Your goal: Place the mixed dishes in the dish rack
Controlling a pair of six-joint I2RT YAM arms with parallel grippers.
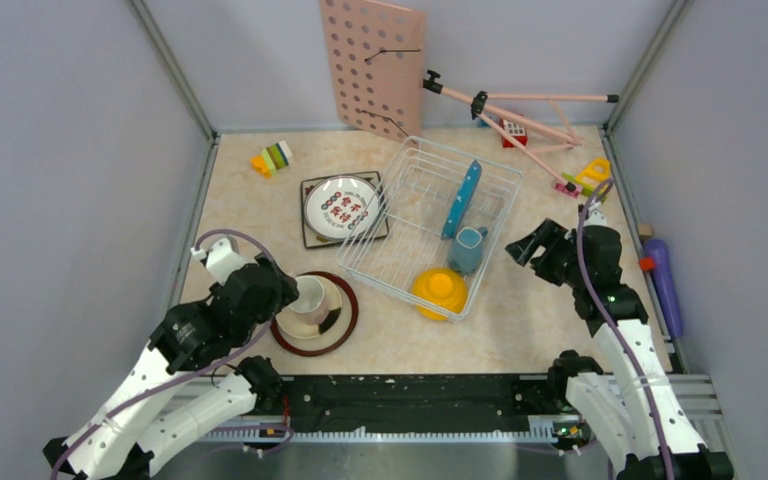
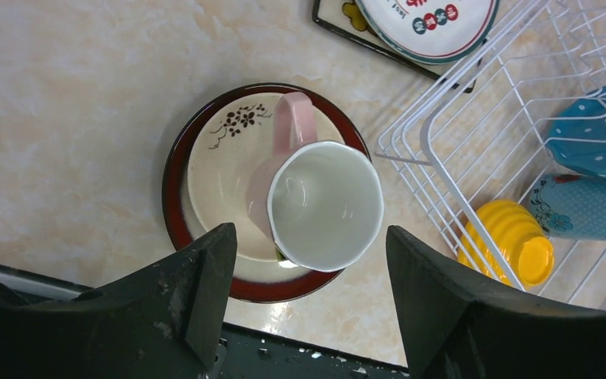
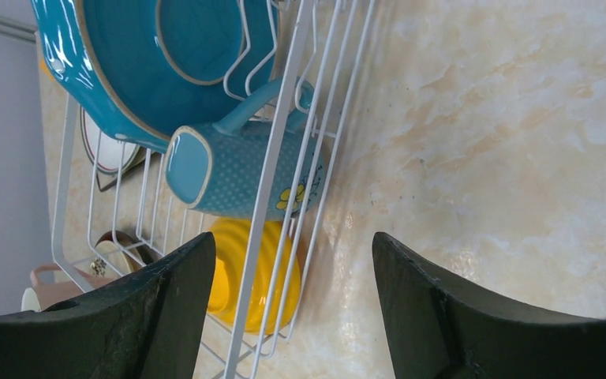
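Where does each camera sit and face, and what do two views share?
Top external: above and behind, looking down on the table; left arm and right arm show.
Left wrist: above the pink cup, looking down; fingers of the left tool show.
Right wrist: beside the dish rack, looking at the blue-grey mug; fingers of the right tool show.
Both wrist views show the yellow bowl.

Plain grey-lilac walls [image 1: 60, 150] box in three sides, metal posts [image 1: 172, 65] running up the back corners, and a beige marbled tabletop [image 1: 520, 330] gleams softly under even light.
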